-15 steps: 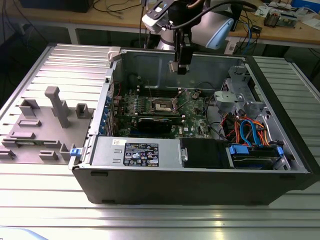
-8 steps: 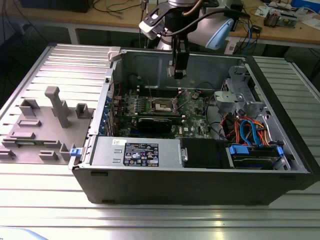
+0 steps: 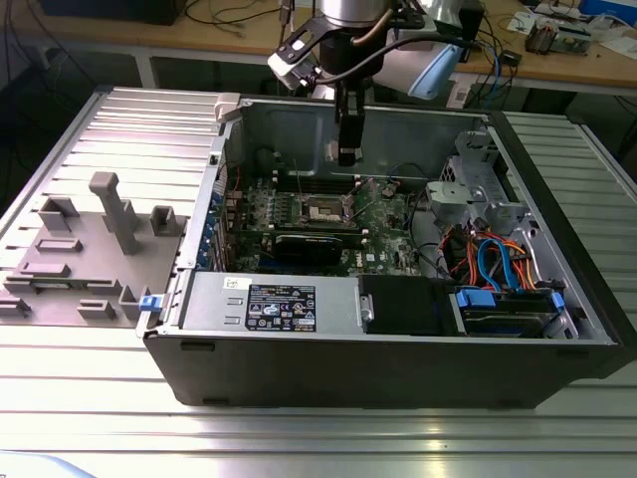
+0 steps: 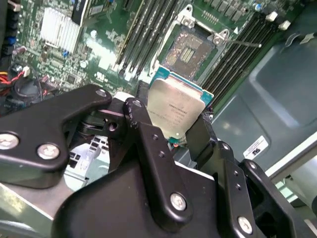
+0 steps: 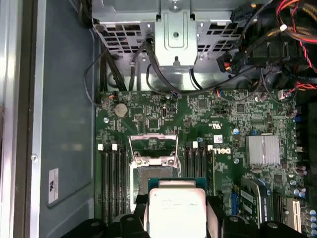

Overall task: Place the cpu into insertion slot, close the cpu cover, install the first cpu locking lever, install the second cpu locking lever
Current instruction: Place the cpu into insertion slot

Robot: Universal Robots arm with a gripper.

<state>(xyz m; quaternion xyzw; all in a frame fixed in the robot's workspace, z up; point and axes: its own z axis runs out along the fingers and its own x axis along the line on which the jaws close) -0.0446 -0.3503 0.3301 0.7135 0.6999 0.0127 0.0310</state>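
Cpu (image 4: 176,111) is clamped, metal top showing, between the claw's (image 4: 171,121) two black fingers (image 4: 148,144). It hangs inside the case (image 3: 299,124) above the slot (image 4: 188,52), clear of it and a little short of it in both wrist views. Cover (image 5: 152,135) looks swung up off the slot, leaving it bare. To seat the chip well, I'd judge: square its edges to the slot rim, match the corner mark, then lower it straight down — no sliding, no pressing — since the slot's contacts likely bend easily.
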